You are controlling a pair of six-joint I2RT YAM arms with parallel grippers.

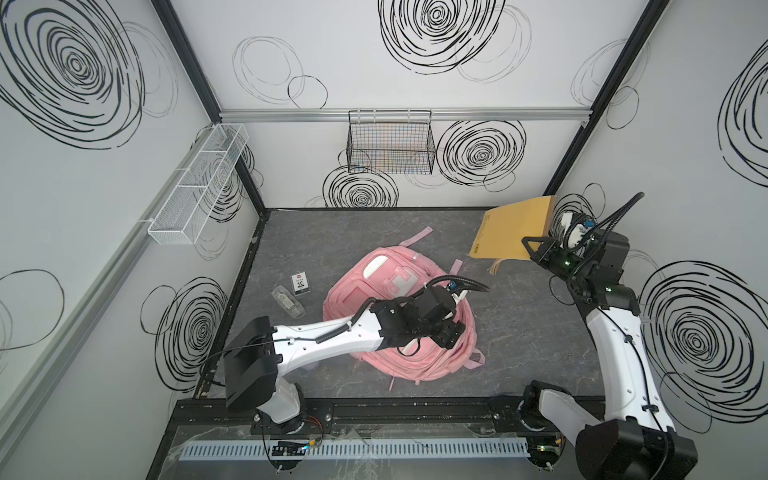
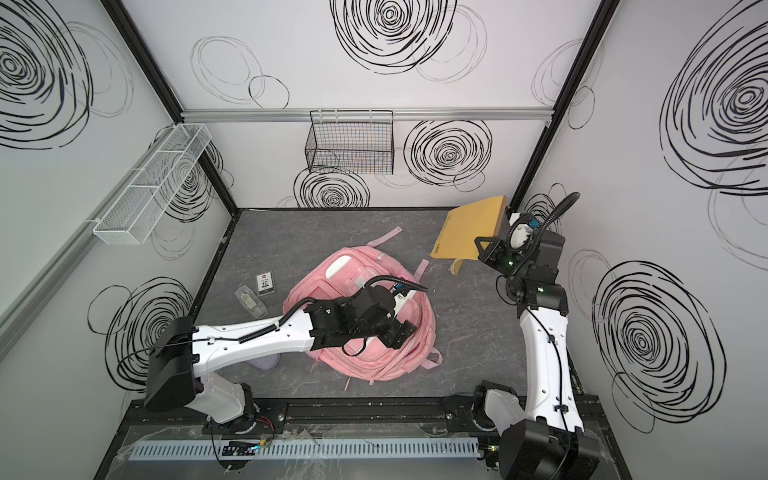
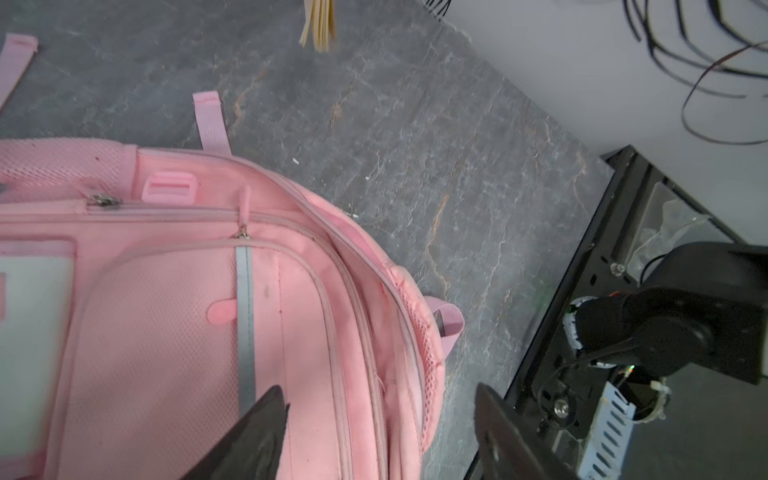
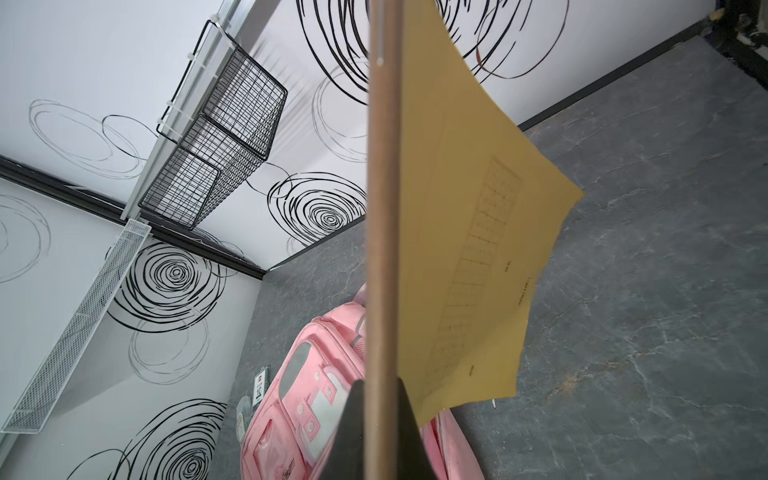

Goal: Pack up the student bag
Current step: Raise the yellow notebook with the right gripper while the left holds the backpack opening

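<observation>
1. We hold our left gripper [image 3: 382, 434] low over the student bag [image 3: 166, 332] with its jaws spread wide and nothing between them. One finger sits over the pink front panel and the other hangs past the bag's side seam, over bare table. We judge this stance is meant to straddle the zippered rim, ready to take hold of fabric and open or steady the bag.

2. Our right gripper [image 1: 536, 249] is pressed together on a tan notebook [image 1: 513, 228], pinching it by one edge. The book stands raised and clear of the table, and its loose cover and pages fan away from the fingers. We think it is kept aloft as the next item to go in, out of the other arm's way.

3. The student bag [image 1: 357, 299] lies flat on the table, front side up, directly beneath the left gripper and well below and apart from the right one.

4. We cannot tell from the wrist view whether the main compartment is unzipped.

5. A small labelled card [image 1: 300, 283] and a clear case [image 1: 289, 301] lie beyond the bag from the right gripper, not yet packed.
</observation>
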